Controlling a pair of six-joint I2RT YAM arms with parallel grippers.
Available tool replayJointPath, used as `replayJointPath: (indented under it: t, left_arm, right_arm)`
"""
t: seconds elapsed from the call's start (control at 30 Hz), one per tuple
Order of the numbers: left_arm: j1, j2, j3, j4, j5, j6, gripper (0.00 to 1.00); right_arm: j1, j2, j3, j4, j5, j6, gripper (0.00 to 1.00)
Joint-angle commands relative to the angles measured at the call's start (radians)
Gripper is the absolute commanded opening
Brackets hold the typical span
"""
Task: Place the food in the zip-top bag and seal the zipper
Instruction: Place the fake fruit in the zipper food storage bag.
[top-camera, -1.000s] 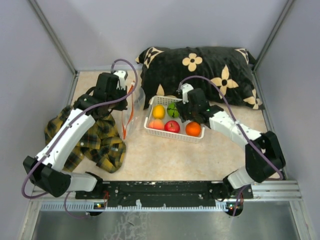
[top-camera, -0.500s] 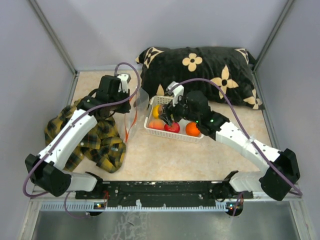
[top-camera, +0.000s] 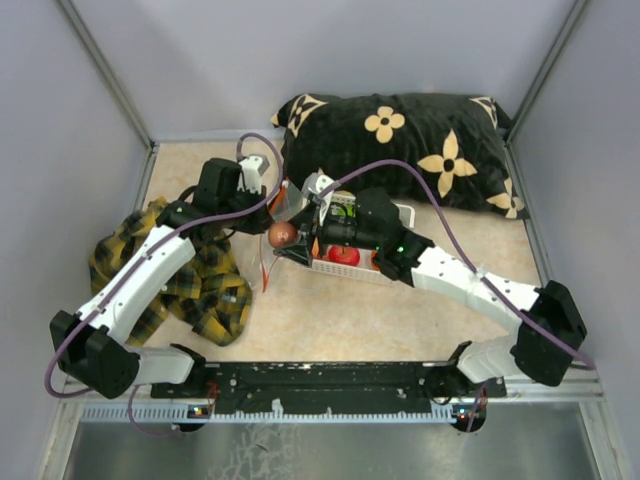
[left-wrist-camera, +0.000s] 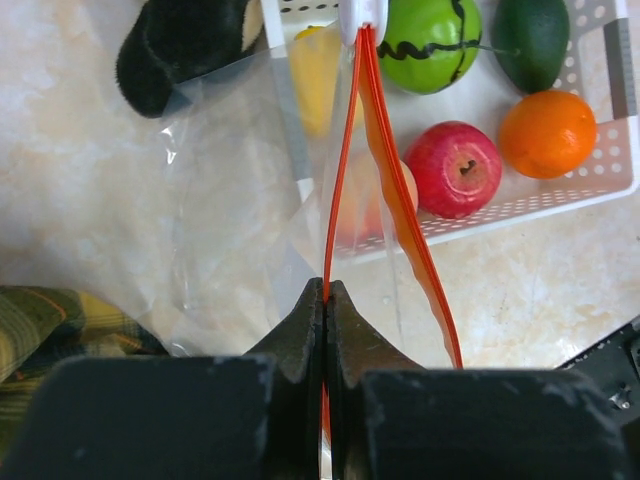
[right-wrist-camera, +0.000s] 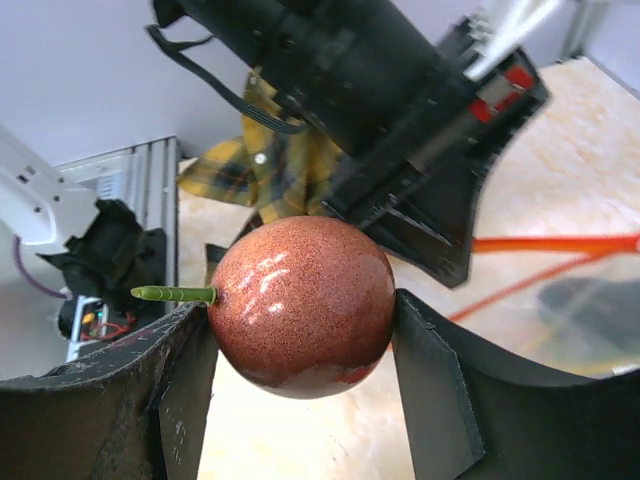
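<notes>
My left gripper (left-wrist-camera: 327, 290) is shut on one strand of the red-orange zipper (left-wrist-camera: 343, 170) and holds the clear zip-top bag (left-wrist-camera: 230, 200) up with its mouth parted. My right gripper (right-wrist-camera: 300, 318) is shut on a brown fruit (right-wrist-camera: 300, 300) with a green stem. In the top view the brown fruit (top-camera: 282, 235) hangs right beside the bag, just left of the white basket (left-wrist-camera: 600, 180). In the basket lie a striped green fruit (left-wrist-camera: 430, 40), a dark green one (left-wrist-camera: 530, 40), an orange one (left-wrist-camera: 545, 130) and a red one (left-wrist-camera: 455, 168). Yellow (left-wrist-camera: 315, 65) and peach fruits show through the plastic.
A black flowered pillow (top-camera: 400, 140) lies behind the basket, one corner (left-wrist-camera: 180, 45) reaching near the bag. A yellow plaid cloth (top-camera: 200, 275) is bunched under the left arm. Grey walls close in the left, right and back sides.
My right gripper has lifted the brown fruit out of the basket and carried it left to the bag. The left gripper has shifted slightly right with the bag.
</notes>
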Motion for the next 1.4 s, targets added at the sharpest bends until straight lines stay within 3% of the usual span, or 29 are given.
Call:
replayJointPath:
  t: [0.0, 0.23, 0.4, 0.7, 1.03, 1.37]
  left_arm:
    - [0.002, -0.009, -0.010, 0.048, 0.086, -0.011, 0.00]
    - [0.001, -0.012, -0.021, 0.056, 0.086, -0.004, 0.00]
    - [0.002, -0.020, -0.024, 0.049, 0.072, 0.008, 0.00]
    - [0.006, -0.043, -0.027, 0.045, -0.002, 0.003, 0.00]
    - [0.018, -0.072, -0.040, 0.068, 0.048, 0.001, 0.00]
    - [0.017, -0.072, -0.057, 0.074, 0.115, 0.031, 0.00]
  right_arm:
    - [0.025, 0.045, 0.019, 0.205, -0.112, 0.044, 0.33]
    - [0.032, 0.140, -0.006, 0.310, -0.125, 0.042, 0.34]
    - [0.029, 0.202, -0.027, 0.329, -0.028, 0.009, 0.34]
    - [-0.006, 0.251, -0.106, 0.453, 0.006, 0.037, 0.34]
    - [-0.016, 0.267, -0.143, 0.485, 0.032, 0.021, 0.32]
    - [-0.018, 0.253, -0.104, 0.397, 0.105, 0.039, 0.32]
